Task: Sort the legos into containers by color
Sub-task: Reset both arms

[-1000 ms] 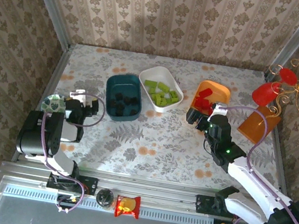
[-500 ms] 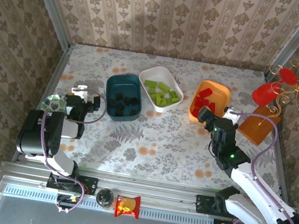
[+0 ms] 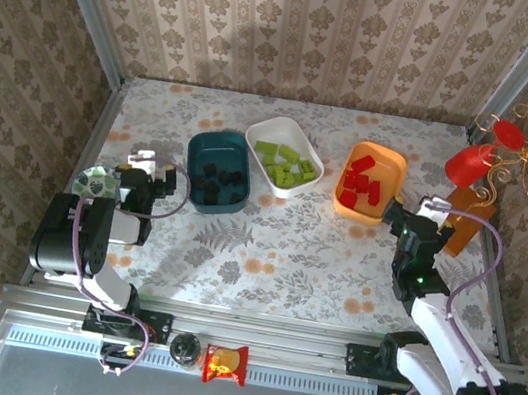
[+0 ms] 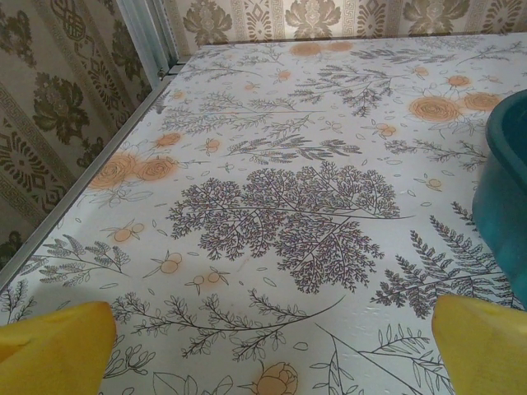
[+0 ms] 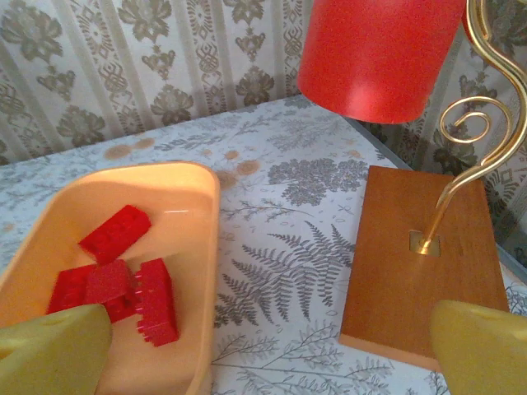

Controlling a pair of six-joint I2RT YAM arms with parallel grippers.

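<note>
My right tool, spread and empty, hovers beside the orange plastic tub holding red plastic bricks; my left tool is spread too.

Three tubs, one lamp, one snack packet, one patterned bowl

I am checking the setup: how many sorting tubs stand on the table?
3: the teal tub at left, the white tub in the middle, the orange tub at right. None seems hidden.
</note>
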